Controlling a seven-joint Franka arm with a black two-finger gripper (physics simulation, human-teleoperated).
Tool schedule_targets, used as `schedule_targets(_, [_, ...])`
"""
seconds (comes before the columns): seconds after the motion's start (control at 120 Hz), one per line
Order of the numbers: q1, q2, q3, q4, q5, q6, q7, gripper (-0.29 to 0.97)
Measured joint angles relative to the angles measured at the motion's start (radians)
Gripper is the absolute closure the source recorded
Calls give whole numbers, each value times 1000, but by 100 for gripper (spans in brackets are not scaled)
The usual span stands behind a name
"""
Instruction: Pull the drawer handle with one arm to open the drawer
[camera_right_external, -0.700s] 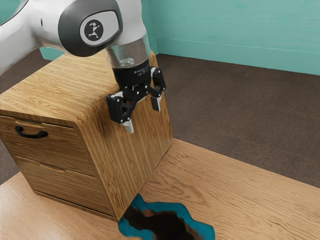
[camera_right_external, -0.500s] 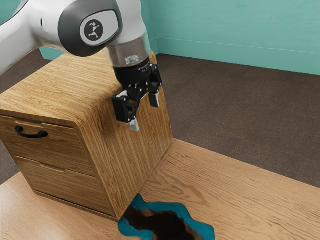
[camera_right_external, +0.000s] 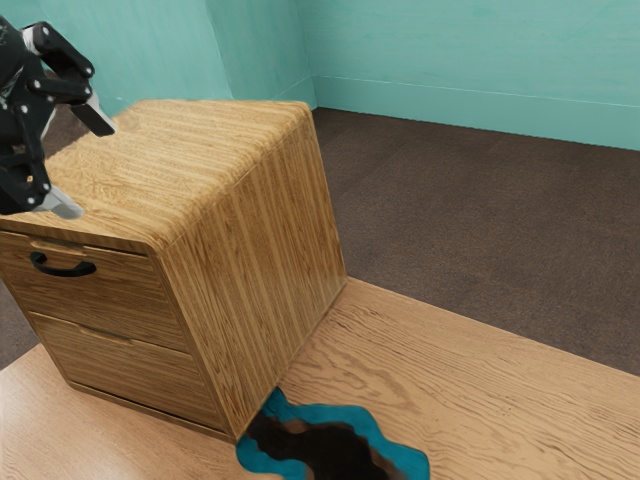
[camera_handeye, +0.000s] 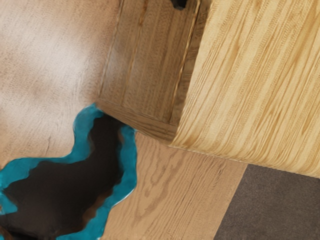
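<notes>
Jaws wide, nothing btwn them, gripper (camera_right_external: 85, 168) over cabinet (camera_right_external: 255, 235) top's front edge, drawer handle (camera_right_external: 62, 268) below, untouched.

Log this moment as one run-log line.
phase: pre-grasp | claw: open, above wooden cabinet top's front edge | black drawer handle: untouched, below claw | top drawer: shut

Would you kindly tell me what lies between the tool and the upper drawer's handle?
In the exterior view, just the top front edge of the cabinet and a bare strip of the drawer front lie between the tool and the handle.
</notes>
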Motion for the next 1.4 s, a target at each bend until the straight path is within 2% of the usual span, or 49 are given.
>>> schedule_targets(0.058, [2, -125, 51, -148, 15, 21, -7, 0])
schedule_targets(0.125, [5, -186, 98, -258, 26, 59, -15, 0])
schedule_targets(0.225, [14, -208, 133, -368, 38, 128, -25, 0])
schedule_targets(0.4, [35, -218, 164, -471, 59, 234, -39, 0])
schedule_targets(0.792, [39, -210, 211, -561, 90, 378, -59, 0])
schedule_targets(1.4, [49, -193, 288, -630, 118, 428, -48, 0])
